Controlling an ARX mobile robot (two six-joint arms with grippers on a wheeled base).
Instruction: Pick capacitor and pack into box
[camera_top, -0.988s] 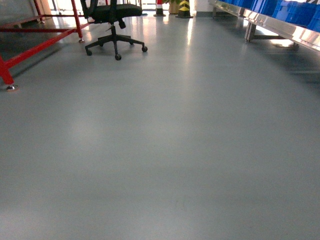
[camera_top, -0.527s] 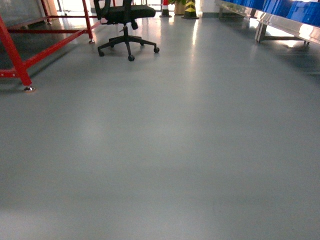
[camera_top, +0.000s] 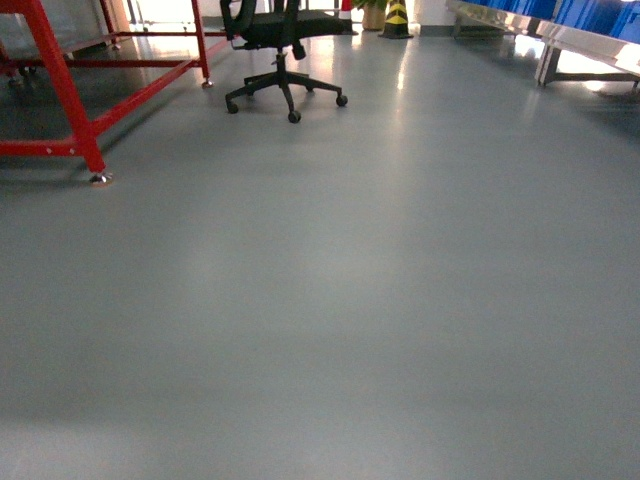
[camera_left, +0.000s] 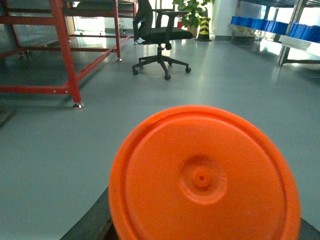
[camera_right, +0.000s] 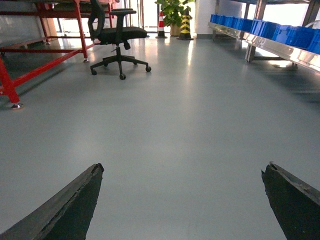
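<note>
An orange round-ended capacitor (camera_left: 202, 175) fills the lower middle of the left wrist view, its flat end face towards the camera. My left gripper (camera_left: 205, 231) is shut on it, and only the dark fingers (camera_left: 92, 225) show at its lower edges. In the right wrist view my right gripper (camera_right: 183, 170) is open over bare grey floor, with nothing between its fingers (camera_right: 75, 200). The head view shows neither gripper. The box is out of view.
A red metal frame (camera_top: 65, 95) stands at the left, with a foot (camera_top: 98, 178) on the floor. A black office chair (camera_top: 285, 60) is behind it. Metal racks with blue bins (camera_right: 270, 30) run along the right. A striped bollard (camera_right: 185, 22) and a plant (camera_right: 172, 10) stand far back.
In the head view the chair and the red frame have slid to the right and the frame's leg has come further into view. The camera has swung left.
</note>
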